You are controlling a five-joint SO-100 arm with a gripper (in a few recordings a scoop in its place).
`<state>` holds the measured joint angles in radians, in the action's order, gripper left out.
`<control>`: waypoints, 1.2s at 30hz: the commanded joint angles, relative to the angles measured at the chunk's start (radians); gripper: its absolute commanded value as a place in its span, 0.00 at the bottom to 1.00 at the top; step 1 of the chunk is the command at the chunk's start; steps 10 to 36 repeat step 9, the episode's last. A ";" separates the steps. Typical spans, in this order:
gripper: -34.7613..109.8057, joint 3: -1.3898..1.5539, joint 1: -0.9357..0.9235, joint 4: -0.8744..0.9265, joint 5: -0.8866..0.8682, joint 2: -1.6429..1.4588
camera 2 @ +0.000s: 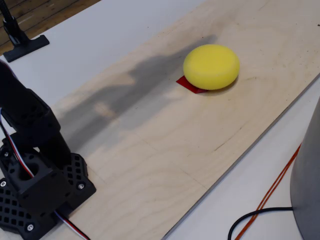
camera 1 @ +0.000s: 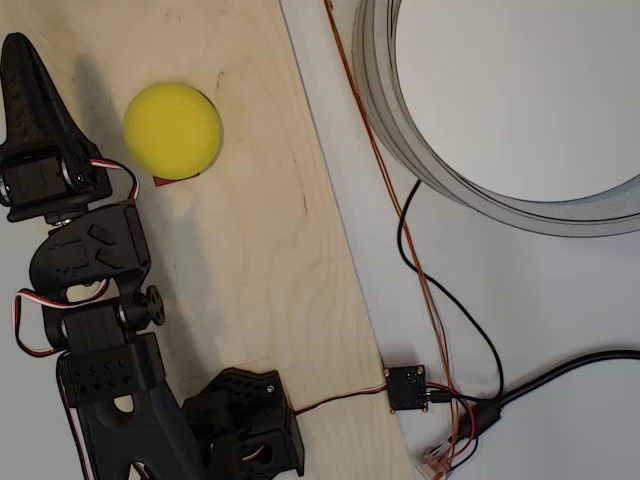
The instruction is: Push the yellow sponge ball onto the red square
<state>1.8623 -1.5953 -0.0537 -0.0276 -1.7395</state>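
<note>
Overhead view: yellow sponge ball [camera 1: 172, 131] covers red square [camera 1: 172, 180] — right of hand [camera 1: 25, 75], pressed together.

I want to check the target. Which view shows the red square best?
The fixed view: a corner of the red square pokes out from under the yellow ball. In the overhead view only a thin sliver shows.

Board [camera 2: 165, 145]: pale plywood on white table [camera 2: 100, 35]
Floor [camera 2: 45, 12]: wood planks, 11 o'clock
Light: soft shadows
</note>
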 commanded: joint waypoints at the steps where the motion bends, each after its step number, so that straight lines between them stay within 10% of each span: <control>1: 0.24 0.009 -0.026 -0.032 -0.012 -0.026; 36: 0.24 0.023 -0.028 -0.032 -0.014 -0.040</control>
